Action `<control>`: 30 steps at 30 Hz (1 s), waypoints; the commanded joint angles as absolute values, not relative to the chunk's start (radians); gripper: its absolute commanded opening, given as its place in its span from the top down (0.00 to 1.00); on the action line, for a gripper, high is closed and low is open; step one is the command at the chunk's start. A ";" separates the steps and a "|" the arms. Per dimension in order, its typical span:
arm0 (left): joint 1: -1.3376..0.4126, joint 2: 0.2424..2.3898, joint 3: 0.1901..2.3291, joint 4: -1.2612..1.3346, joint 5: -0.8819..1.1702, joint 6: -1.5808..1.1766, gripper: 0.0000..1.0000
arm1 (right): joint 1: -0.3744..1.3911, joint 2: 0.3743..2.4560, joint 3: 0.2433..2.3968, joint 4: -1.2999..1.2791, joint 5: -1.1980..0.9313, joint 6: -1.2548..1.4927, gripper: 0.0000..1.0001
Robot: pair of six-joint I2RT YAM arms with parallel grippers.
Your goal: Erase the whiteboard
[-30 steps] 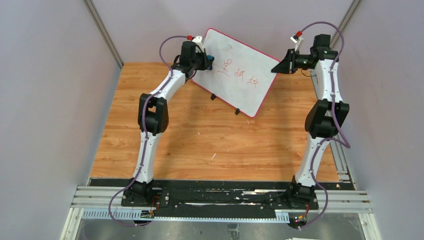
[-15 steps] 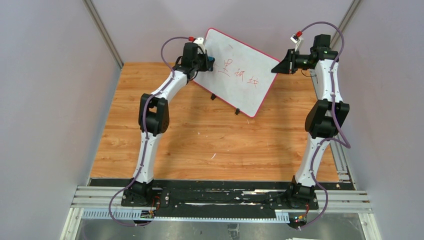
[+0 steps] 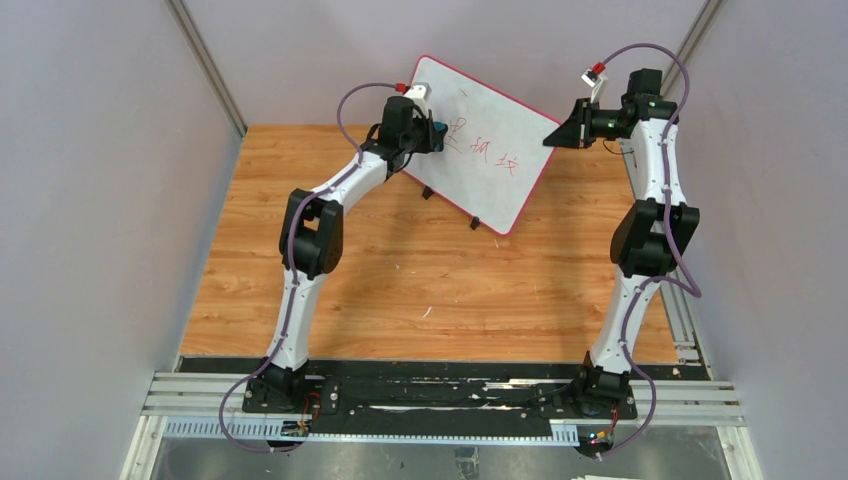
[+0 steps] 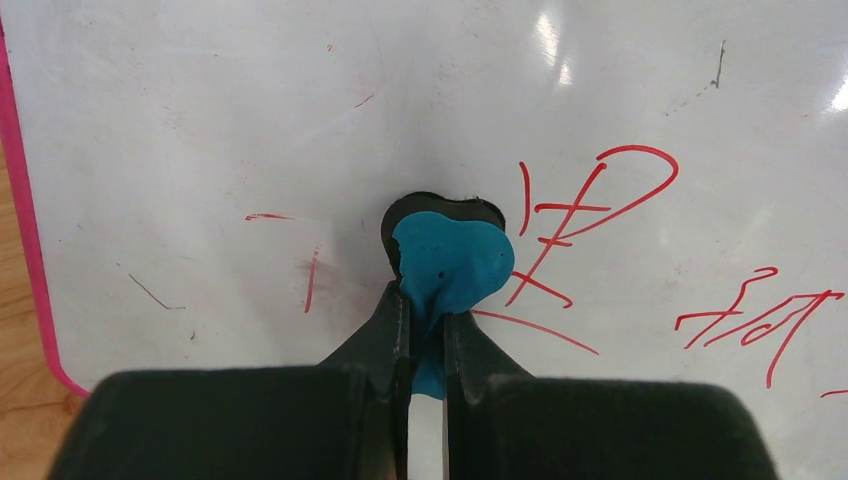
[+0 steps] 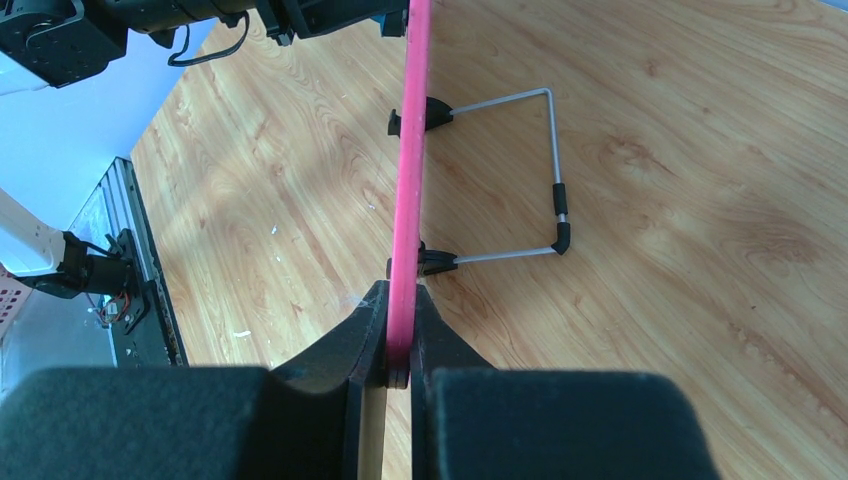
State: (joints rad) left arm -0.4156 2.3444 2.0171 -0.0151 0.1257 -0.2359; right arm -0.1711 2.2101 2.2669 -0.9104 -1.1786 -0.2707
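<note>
The whiteboard [image 3: 490, 150] stands tilted at the back of the table, white with a red-pink rim and red handwriting across its middle. My left gripper [image 3: 432, 128] is shut on a blue-and-black eraser [image 4: 452, 262] and presses it against the board face, just left of the red characters [image 4: 585, 215]. My right gripper [image 3: 556, 133] is shut on the board's right edge; in the right wrist view the pink rim [image 5: 410, 170] runs edge-on between the fingers [image 5: 365, 335].
The board's wire stand with black feet [image 5: 555, 215] rests on the wooden table [image 3: 440, 290] behind the board. Grey walls close in at the left, back and right. A metal rail [image 3: 440, 395] carries both arm bases at the near edge.
My left gripper has slid the eraser to the right across the board, from near its left edge towards the red writing. The right gripper and the board have stayed still.
</note>
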 commanded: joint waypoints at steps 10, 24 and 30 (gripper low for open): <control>-0.342 2.273 1.961 -0.056 0.072 -0.168 1.00 | -0.156 2.184 2.253 -0.907 -1.183 -0.362 0.99; -0.295 2.265 1.926 -0.043 0.083 -0.189 1.00 | -0.156 2.179 2.249 -0.923 -1.188 -0.384 0.99; -0.312 2.295 1.929 0.008 0.148 -0.252 1.00 | -0.156 2.171 2.245 -0.924 -1.189 -0.383 0.99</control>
